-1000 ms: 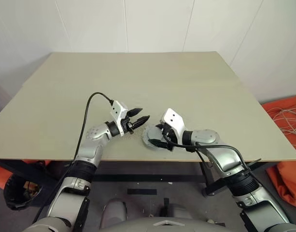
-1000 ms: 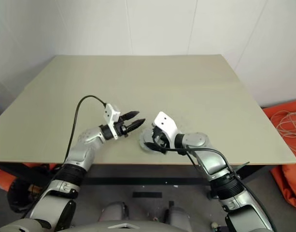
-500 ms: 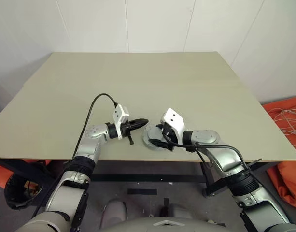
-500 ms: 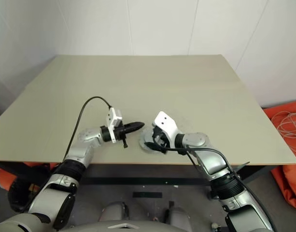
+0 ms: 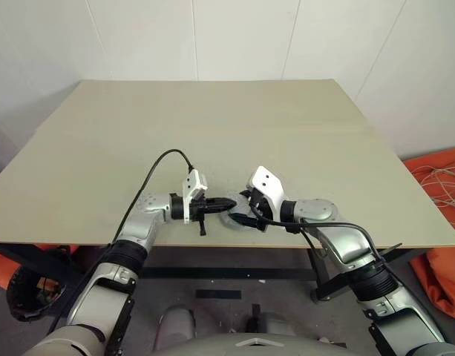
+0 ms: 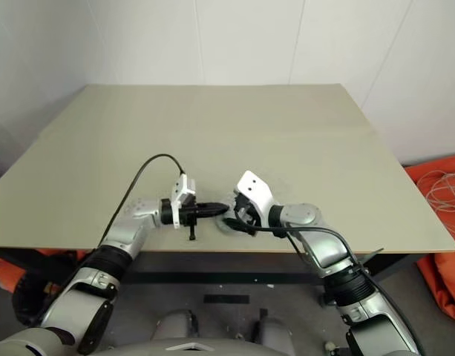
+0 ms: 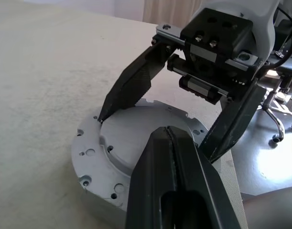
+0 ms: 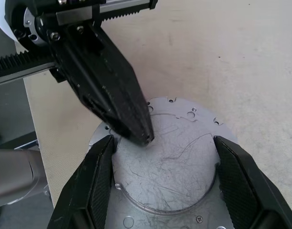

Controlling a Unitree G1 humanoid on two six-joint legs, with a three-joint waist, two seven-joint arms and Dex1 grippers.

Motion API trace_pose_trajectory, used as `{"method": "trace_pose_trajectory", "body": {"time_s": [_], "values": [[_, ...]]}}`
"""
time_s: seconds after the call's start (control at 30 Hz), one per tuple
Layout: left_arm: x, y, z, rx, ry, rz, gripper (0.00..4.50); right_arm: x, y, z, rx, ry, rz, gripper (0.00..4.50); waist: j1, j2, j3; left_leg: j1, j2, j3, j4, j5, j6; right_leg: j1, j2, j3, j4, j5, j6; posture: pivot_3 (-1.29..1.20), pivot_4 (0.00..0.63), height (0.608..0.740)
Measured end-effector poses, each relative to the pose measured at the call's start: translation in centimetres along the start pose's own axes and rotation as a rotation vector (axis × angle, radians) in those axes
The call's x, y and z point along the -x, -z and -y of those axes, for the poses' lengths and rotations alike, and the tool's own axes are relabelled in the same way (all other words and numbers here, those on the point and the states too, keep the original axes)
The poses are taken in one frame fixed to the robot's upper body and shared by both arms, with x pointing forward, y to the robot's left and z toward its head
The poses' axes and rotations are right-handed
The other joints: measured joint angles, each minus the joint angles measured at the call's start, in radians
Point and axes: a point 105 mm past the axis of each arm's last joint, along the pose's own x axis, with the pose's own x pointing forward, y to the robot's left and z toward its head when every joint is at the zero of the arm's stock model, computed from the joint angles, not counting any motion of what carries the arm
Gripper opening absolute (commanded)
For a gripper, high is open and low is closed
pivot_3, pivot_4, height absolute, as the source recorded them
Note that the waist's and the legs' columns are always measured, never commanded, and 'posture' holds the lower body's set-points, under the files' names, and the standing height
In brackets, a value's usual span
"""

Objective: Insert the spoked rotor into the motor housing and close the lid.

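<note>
White walls are standing behind a wide, pale wooden table (image 5: 212,133). Near its front edge a round grey metal disc with small holes around its rim (image 7: 136,157) is lying flat. Its smooth top looks like the lid, already sitting in place, so the shiny spoked rotor and the copper windings of the motor housing are hidden under it, I think.

The right gripper (image 8: 160,181) is standing with its two black fingers wide open, one on each side of the disc, holding it steady. The left gripper (image 5: 221,203) is squeezed shut with nothing in it, and its tip is resting on the lid top, as if pressing.

Pushing off-centre could be tipping the lid or jamming it crooked. The tip could slip on the smooth metal, and the disc could be sliding toward the table edge.
</note>
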Motion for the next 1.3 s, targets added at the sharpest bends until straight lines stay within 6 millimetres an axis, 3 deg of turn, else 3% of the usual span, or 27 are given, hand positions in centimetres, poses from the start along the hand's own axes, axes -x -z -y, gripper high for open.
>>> {"method": "trace_pose_trajectory", "body": {"time_s": [0.73, 0.87, 1.3], "values": [[-1.4, -0.6, -0.3, -0.070, -0.040, -0.085, 0.02, -0.1, 0.0, 0.0, 0.002, -0.004, -0.005, 3.20, 0.000, 0.000, 0.000, 0.001, 0.000, 0.000, 0.000, 0.000, 0.000, 0.001, 0.000, 0.000, 0.000, 0.000, 0.000, 0.00, 0.000, 0.740], [-1.5, -0.7, -0.2, -0.073, -0.038, -0.092, 0.00, 0.0, -0.1, -0.2, -0.012, -0.018, -0.005, 4.49, 0.000, 0.000, 0.000, 0.000, 0.000, 0.000, 0.000, 0.000, 0.000, 0.000, 0.000, 0.000, 0.000, 0.000, 0.000, 0.00, 0.000, 0.740], [-1.5, -1.0, 0.0, -0.069, -0.034, -0.095, 0.00, -0.1, -0.7, 0.2, -0.018, 0.002, -0.001, 4.49, 0.002, 0.000, 0.000, -0.001, 0.000, 0.000, -0.001, 0.000, 0.000, -0.003, 0.000, 0.000, -0.001, 0.000, 0.000, 0.00, 0.000, 0.740]]}}
